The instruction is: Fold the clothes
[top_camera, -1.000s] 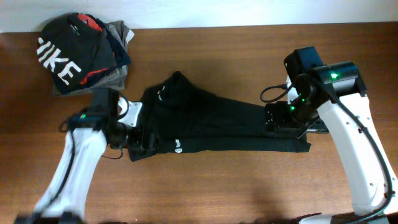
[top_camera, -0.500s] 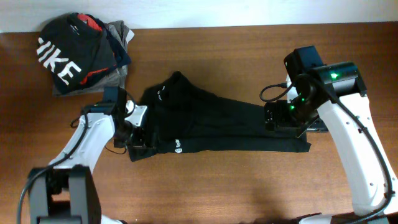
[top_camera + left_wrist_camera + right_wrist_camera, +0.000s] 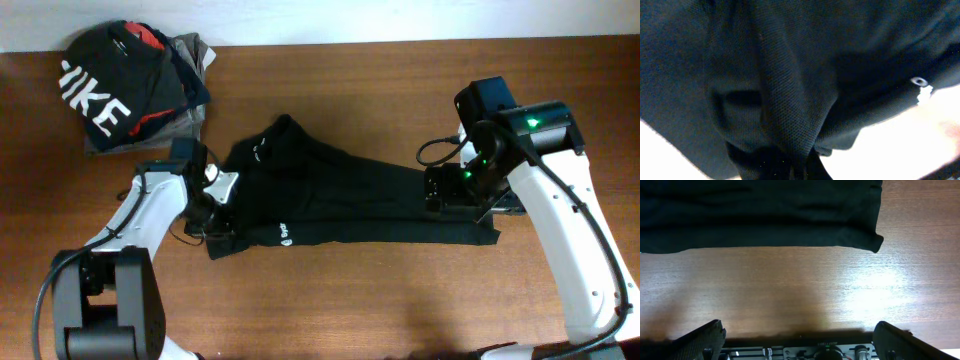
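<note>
Left hand (image 3: 216,224) first: it's clamped right down and has a pinch of the black leggings (image 3: 350,200) in it. In its wrist cam the frame is basically all dark knit fabric, bunching into a tight gather at the bottom middle where the jaws meet. From overhead that hand sits at the lower left corner of the garment, at the wide end. The white round logo (image 3: 286,236) is just to the right of it, near the garment's bottom edge, and also shows up at the right edge of the left wrist cam.

Right hand (image 3: 458,190) is spread wide with nothing in it. In its wrist cam the two fingers (image 3: 707,336) poke in at the bottom corners, with bare wood counter (image 3: 800,285) between them. The garment's edge runs across the top of that frame and ends in a corner at the upper right. Overhead, this hand hovers over the narrow right end of the garment.

The leggings lie stretched across the middle of the counter, left end bulkier and a bit rumpled, tapering off to the right.

Upper left of the overhead frame has a separate pile: a black top (image 3: 95,95) with big white block letters, lying over grey and red garments (image 3: 180,60).
</note>
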You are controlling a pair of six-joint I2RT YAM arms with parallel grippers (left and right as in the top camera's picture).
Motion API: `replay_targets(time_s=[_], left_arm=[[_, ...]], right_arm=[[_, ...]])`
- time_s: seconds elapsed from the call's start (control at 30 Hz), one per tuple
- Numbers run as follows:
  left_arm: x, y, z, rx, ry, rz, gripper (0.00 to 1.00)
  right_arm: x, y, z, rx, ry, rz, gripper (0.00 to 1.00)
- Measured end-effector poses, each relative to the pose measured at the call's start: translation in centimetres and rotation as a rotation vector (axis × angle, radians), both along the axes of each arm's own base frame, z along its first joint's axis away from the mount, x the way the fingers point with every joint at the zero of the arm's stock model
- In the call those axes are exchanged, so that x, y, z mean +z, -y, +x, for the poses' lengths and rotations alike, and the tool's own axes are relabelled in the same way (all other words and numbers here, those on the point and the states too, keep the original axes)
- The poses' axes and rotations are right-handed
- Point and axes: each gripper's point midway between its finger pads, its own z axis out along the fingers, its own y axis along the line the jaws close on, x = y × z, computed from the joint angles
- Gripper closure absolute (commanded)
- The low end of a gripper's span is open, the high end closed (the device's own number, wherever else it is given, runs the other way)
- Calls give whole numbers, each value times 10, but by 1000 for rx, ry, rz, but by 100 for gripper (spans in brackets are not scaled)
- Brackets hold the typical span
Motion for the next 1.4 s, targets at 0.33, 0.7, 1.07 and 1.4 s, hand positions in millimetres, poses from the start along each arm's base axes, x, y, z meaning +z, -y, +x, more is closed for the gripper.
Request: replay_targets(time_s=[0.33,0.7,1.07,1.4], left_arm=[[36,-2,38,0,107,14,99],[28,-49,37,63,90,287,35],[28,-64,23,124,26,345,36],[30,-40,27,139,30,204,99]], right_arm=[[0,-1,4,-1,16,3,1],[-50,2,10,-21,0,-19,1],[-92,-17,11,-45,-11,85,32],[-147,-37,9,-52,3,214,76]])
